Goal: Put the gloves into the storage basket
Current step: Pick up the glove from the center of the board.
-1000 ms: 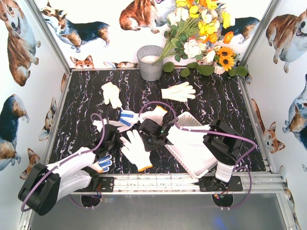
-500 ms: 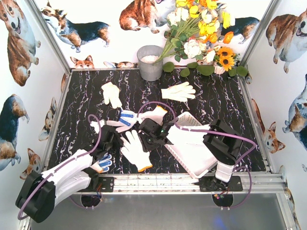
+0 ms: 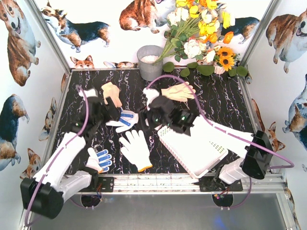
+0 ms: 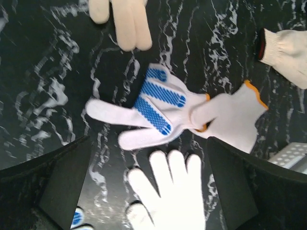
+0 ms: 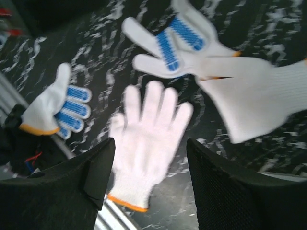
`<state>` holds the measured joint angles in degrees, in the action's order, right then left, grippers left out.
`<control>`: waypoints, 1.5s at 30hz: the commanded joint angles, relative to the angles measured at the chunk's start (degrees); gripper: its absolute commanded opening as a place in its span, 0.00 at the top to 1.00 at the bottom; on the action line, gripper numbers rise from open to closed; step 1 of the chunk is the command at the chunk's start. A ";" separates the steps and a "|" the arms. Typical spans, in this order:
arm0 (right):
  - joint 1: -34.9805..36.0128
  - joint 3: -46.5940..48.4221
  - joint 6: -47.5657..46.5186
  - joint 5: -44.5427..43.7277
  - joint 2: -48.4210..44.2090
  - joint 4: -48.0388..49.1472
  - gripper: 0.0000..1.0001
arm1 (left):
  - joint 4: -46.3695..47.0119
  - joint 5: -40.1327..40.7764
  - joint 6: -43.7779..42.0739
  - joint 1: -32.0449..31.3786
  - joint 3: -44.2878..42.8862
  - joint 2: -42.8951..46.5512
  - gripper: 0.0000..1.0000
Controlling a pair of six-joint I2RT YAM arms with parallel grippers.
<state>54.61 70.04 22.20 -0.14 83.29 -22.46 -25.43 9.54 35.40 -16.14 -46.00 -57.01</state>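
Left pincer point(image 4: 151, 191), we saw, gaped empty facing a blue-dotted glove point(image 4: 153, 108); right pincer point(image 5: 149, 184) stood parted, empty, before a white glove point(image 5: 144, 139).

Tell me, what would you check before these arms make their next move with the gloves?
1. Left gripper open and empty: ok.
2. Right gripper open and empty: ok.
3. Storage basket has room, no glove seen inside: ok.
4. Middle blue-dotted glove lying free: not ok, the orange-cuffed glove overlaps it.
5. Plain white glove lying apart from the others: ok.
6. Room between the two grippers: cannot tell; both hover over the same gloves.
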 commanded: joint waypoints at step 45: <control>-22.27 18.72 -4.21 3.76 34.15 -5.21 0.95 | 8.26 -1.41 -29.73 9.20 -9.86 -15.22 0.00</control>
<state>32.29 89.45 18.39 2.20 120.62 -34.26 -19.03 9.19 6.37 -6.87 -55.24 -72.42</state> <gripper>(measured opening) 0.138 0.994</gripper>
